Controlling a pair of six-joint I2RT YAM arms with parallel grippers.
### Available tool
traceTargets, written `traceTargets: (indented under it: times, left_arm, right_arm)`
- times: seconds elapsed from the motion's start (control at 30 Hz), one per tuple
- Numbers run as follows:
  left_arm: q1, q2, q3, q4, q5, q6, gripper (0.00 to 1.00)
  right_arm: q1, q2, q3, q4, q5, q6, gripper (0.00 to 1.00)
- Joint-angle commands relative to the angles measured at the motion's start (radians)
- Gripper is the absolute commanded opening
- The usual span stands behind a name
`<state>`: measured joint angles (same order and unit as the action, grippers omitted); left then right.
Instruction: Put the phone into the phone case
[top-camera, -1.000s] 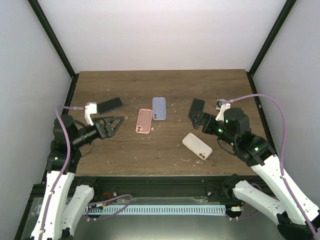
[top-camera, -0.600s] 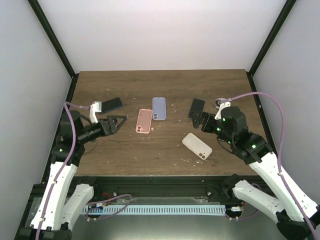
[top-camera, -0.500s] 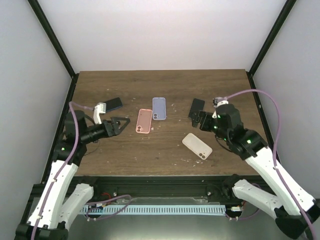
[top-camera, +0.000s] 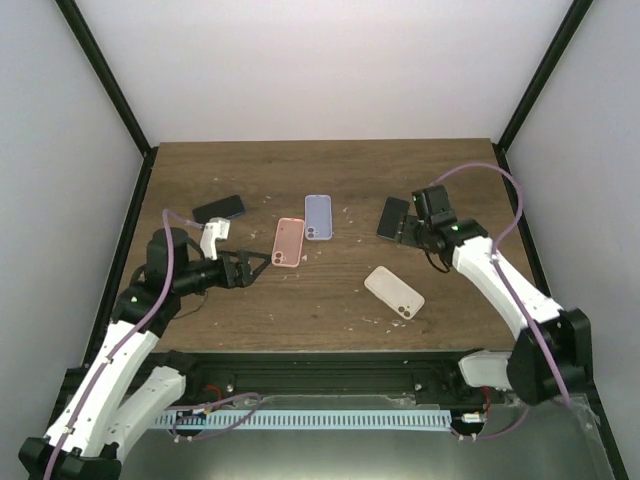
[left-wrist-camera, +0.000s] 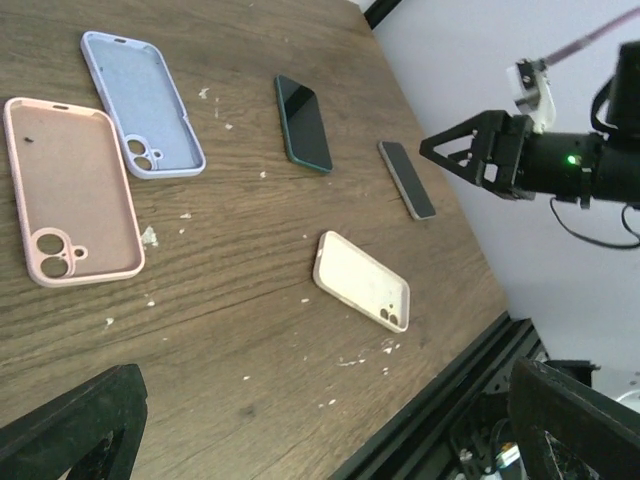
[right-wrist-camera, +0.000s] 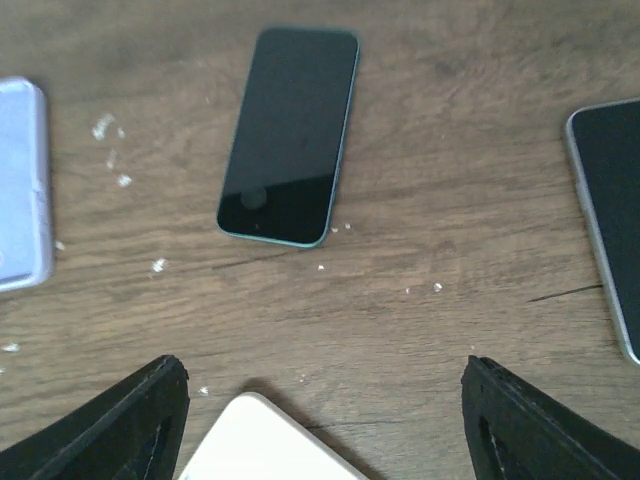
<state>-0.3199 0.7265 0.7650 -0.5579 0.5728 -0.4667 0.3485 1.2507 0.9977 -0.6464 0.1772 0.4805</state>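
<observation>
Three empty cases lie mid-table: pink (top-camera: 288, 242) (left-wrist-camera: 70, 205), lavender (top-camera: 318, 216) (left-wrist-camera: 140, 103) and cream (top-camera: 394, 292) (left-wrist-camera: 362, 281). A teal-edged dark phone (top-camera: 392, 215) (right-wrist-camera: 290, 135) (left-wrist-camera: 303, 122) lies face up right of the lavender case. A second dark phone (right-wrist-camera: 610, 220) (left-wrist-camera: 407, 179) lies beside it, hidden under my right arm in the top view. My right gripper (top-camera: 403, 233) (right-wrist-camera: 320, 430) hovers open just beside the teal phone, holding nothing. My left gripper (top-camera: 250, 268) (left-wrist-camera: 320, 430) is open and empty, just left of the pink case.
A third dark phone (top-camera: 218, 209) lies at the back left, behind my left arm. White crumbs dot the wooden table (top-camera: 330, 300). Black frame posts and white walls close in the sides and back; the table's front edge drops to a rail.
My left gripper has moved slightly right, closer to the pink case. My right arm has swung back and stretched over the table, its gripper staying by the teal phone.
</observation>
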Motion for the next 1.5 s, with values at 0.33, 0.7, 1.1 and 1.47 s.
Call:
traceTargets:
  times: [0.33,0.7,1.1,1.47]
  left_arm:
    - [-0.004,-0.099,-0.11,0.037,-0.088,0.096,1.0]
    - [-0.004,-0.072,-0.111,0.033,-0.089,0.094,1.0]
    - [-0.004,-0.091,-0.113,0.033,-0.093,0.1,1.0]
    - [-0.004,-0.105,-0.114,0.032,-0.103,0.102,1.0]
  right_arm:
    - [-0.012,0.321,0.02,0.015,-0.155,-0.188,0.63]
    - [-0.175,0.51,0.233,0.02,-0.12,-0.169,0.7]
    - [-0.162,0.699,0.539,-0.056,-0.124,0.168,0.85]
    - [-0.106,0.866,0.741,-0.171,-0.018,0.248,0.91]
